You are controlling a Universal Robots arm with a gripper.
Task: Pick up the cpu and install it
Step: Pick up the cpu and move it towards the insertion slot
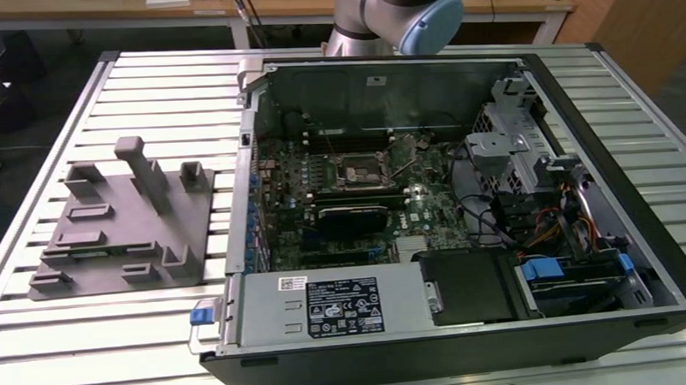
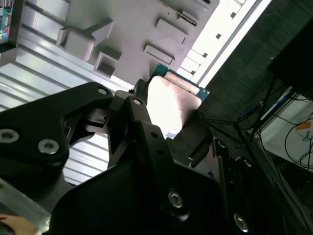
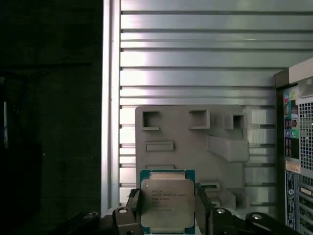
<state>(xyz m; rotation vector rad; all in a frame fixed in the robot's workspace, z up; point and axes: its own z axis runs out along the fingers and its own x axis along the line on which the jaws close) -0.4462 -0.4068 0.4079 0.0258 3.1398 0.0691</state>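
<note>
One pincer (image 3: 167, 215) with two black fingers (image 3: 133, 208) is closed on the single cpu (image 3: 167, 203), one finger pressed against each of two opposite edges, so the chip sits clamped between them and lifted clear of everything below. The first wrist view meets the cpu's silver top face-on, with its thin pale rim and green border all round. The second wrist view catches the same cpu (image 2: 168, 98) at a slant, its top glaring white, and adds the pincer (image 2: 171, 122) mechanics: black linkage bars, pivot screws and the body behind them. Beyond the chip lies one grey tray (image 3: 186, 132) with rectangular recesses and raised blocks, flat on the slatted metal table (image 3: 195, 49); it also lies past the fingers in the second wrist view (image 2: 132, 24). The exterior view sets the tray (image 1: 94, 252) with its upright posts toward the exterior view's left of the table (image 1: 145, 88), just beside one open computer case (image 1: 652, 233) lying on its side. Inside the case, nearest the camera, is one grey power supply (image 1: 324, 306), then the green motherboard (image 1: 429, 211) and, further in, its one silver square-framed socket (image 1: 358, 169). At the far edge of the table, behind the case, one silver arm (image 1: 366, 20) rises with a blue-capped joint (image 1: 429, 27) and runs up past the picture's top.
</note>
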